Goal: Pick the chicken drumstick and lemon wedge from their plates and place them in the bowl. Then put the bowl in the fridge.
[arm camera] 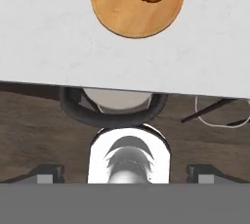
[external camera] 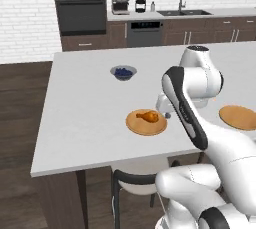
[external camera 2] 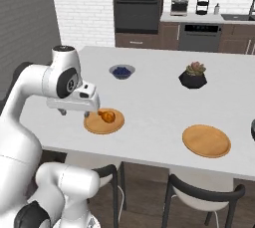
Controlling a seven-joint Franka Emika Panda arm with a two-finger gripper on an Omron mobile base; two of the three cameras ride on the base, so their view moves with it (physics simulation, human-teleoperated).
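We see the chicken drumstick [external camera: 148, 117] lying on its plate [external camera: 142, 128] near the desk's [external camera: 85, 113] front edge — the second plate [external camera 2: 206, 141] sits bare, well apart along that edge. Our pincer [arm camera: 125, 171] hovers short of the desk, over our own base, tips wide apart, holding nothing.

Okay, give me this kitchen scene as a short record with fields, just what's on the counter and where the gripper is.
surface: white counter
chicken drumstick: lying on the near plate
second plate: bare, further to the right
grey bowl of blue berries: behind the drumstick's plate
succulent in black pot: right of the berries
gripper: hand is short of the counter's near edge, over the robot's own base; open
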